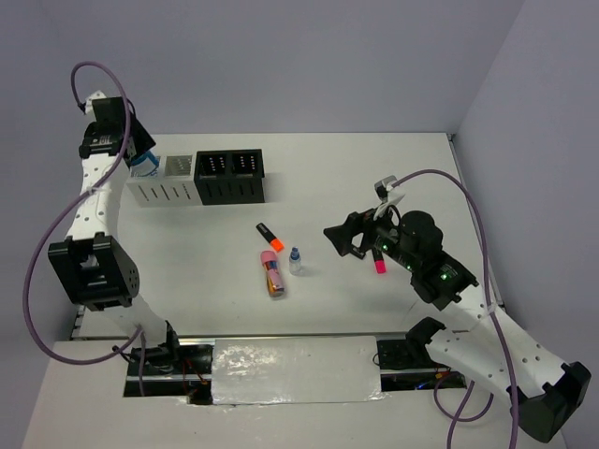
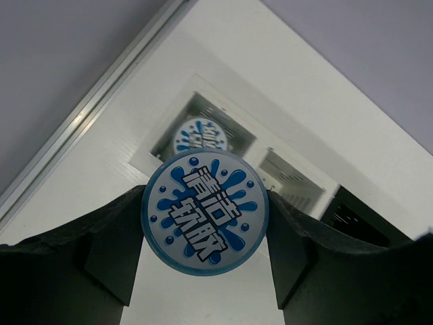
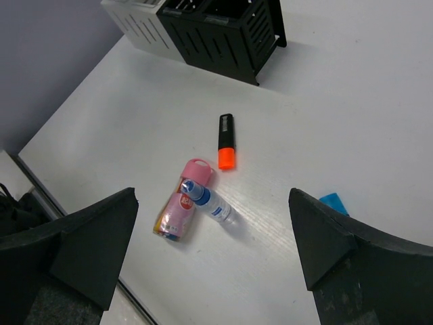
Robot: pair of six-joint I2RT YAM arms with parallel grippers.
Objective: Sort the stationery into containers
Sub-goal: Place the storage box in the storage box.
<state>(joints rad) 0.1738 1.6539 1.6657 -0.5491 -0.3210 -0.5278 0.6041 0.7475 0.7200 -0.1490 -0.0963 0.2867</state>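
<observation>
The round blue piece is hanging clenched edge to edge in my left pincer, right above the white box at the 9 o'clock end of the row. In that box the other round blue piece is already lying flat. So, as I am judging it, one item is sorted and a second is about to join it once I let go.

The rest is waiting loose on the table. Near the middle the orange-capped highlighter is lying alone. Just toward 6 o'clock of it, the pink-orange tube, lying down, and the small clear bottle, standing upright, are side by side, touching in the right wrist view. Toward 3 o'clock the pink-capped highlighter is lying under my right arm, and a blue cap is peeking out beside one finger.

My right pincer is hovering released, jaws spread wide and gripping nothing, above those loose things.

The black boxes are standing at the 3 o'clock end of the row; I cannot tell whether they are holding anything. Five items are left to sort.
</observation>
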